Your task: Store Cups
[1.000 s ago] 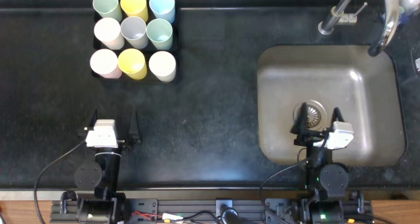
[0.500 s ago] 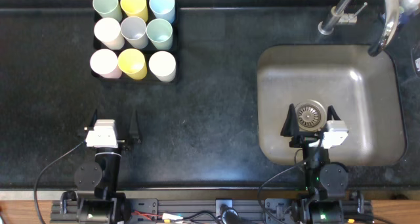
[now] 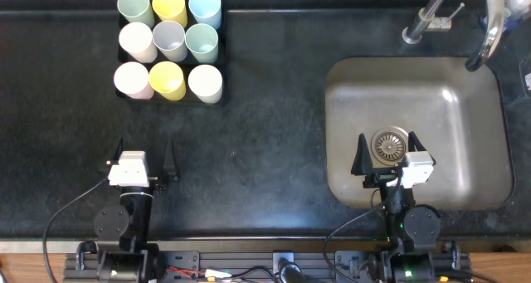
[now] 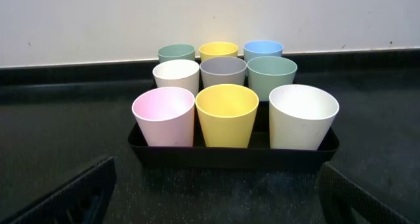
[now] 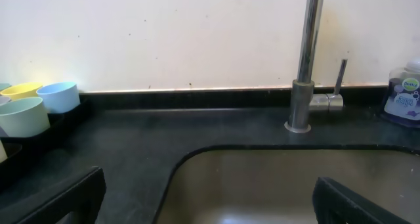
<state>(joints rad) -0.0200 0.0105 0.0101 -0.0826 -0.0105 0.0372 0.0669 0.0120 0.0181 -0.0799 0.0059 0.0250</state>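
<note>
Overhead camera looks down; 2 low wrist cameras share cups [image 4: 226, 119].

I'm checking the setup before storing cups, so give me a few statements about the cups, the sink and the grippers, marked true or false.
1. Nine cups stand in the black tray. True.
2. A cup lies in the sink. False: the sink holds no cup.
3. The left gripper holds a cup. False: it is open and empty.
4. The right gripper is open over the sink. True.
5. The pink cup stands at a corner of the tray. True.
</note>
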